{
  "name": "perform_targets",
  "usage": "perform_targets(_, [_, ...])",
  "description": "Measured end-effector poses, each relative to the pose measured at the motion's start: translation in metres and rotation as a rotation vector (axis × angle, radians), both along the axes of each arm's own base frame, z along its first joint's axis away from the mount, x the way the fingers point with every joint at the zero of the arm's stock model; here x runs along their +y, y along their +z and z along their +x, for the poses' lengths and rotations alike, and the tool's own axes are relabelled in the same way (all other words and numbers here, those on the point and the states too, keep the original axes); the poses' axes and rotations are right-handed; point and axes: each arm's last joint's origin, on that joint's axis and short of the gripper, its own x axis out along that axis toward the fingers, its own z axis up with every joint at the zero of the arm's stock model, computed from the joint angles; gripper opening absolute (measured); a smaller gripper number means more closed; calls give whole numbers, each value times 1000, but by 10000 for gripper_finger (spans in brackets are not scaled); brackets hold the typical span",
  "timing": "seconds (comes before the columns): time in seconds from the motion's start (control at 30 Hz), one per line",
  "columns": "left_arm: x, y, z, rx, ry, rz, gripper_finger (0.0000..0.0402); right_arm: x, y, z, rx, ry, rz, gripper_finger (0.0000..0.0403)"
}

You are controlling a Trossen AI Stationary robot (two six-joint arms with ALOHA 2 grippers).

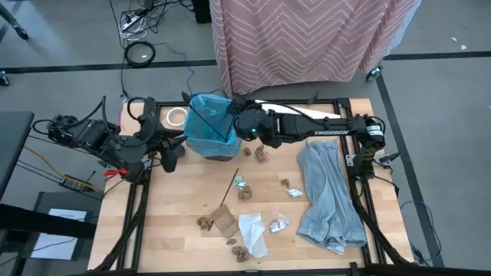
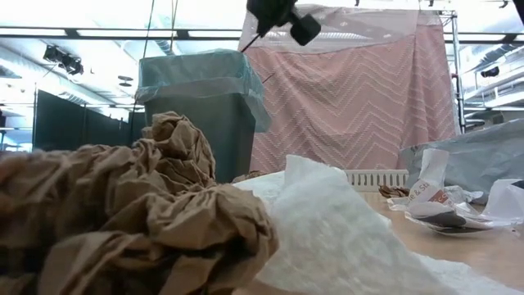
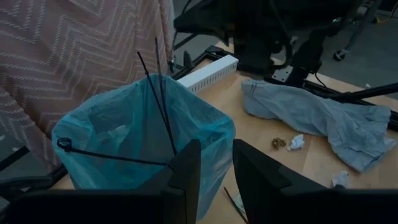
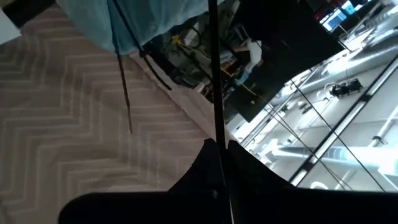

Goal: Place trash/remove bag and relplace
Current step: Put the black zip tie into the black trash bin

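The right gripper (image 1: 234, 115) hung over the bin (image 1: 212, 126) at twelve o'clock, pinched on a stick (image 4: 215, 74). The left gripper (image 1: 175, 156) waited beside the bin, narrowly parted, empty. Scraps (image 1: 253, 230) lay toward six o'clock.

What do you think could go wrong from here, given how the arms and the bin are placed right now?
The right gripper pinches a thin dark stick above the bin; if it tilts or is released off-centre, it may land on the table instead. The stick could also snag the blue bag. The left gripper sits close beside the bin, so a small move might nudge or tip it.
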Motion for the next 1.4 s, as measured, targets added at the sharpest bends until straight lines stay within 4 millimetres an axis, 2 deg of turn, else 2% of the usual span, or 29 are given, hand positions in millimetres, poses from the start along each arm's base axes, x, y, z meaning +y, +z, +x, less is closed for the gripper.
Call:
perform_targets(0.13, [-2, -2, 4, 12, 0, 6, 101, -2, -12, 2, 5, 4, 3, 1])
perform_targets(0.3, [-4, -4, 9, 29, 1, 13, 101, -2, -25, 2, 24, 8, 21, 30])
perform_targets(0.5, [-5, -5, 11, 34, 3, 18, 101, 1, -21, 4, -37, 40, 40, 71])
perform_targets(0.77, [-5, -5, 11, 26, 15, 17, 101, 19, -16, 6, -172, 32, 69, 125])
perform_targets(0.87, [-3, -1, 8, -11, 16, 2, 101, 32, -4, 5, -338, -30, 64, 136])
perform_targets(0.97, [-2, 12, 6, -133, -3, -30, 101, 50, 16, -7, -576, -79, 121, 138])
perform_targets(1.07, [-2, 30, 0, -281, -133, -107, 101, 70, 31, -23, -865, -158, 227, 137])
perform_targets(1.13, [-4, 30, -3, -280, -219, -201, 101, 81, 39, -37, -1062, -234, 279, 137])
perform_targets(1.2, [-6, 17, 0, -174, -204, -258, 101, 90, 49, -53, -1241, -301, 302, 139])
perform_targets(1.3, [-13, -21, 17, 0, -130, -298, 102, 102, 64, -76, -1355, -315, 328, 142])
perform_targets(1.4, [-22, -52, 38, 31, -71, -349, 102, 118, 84, -99, -1529, -275, 470, 142])
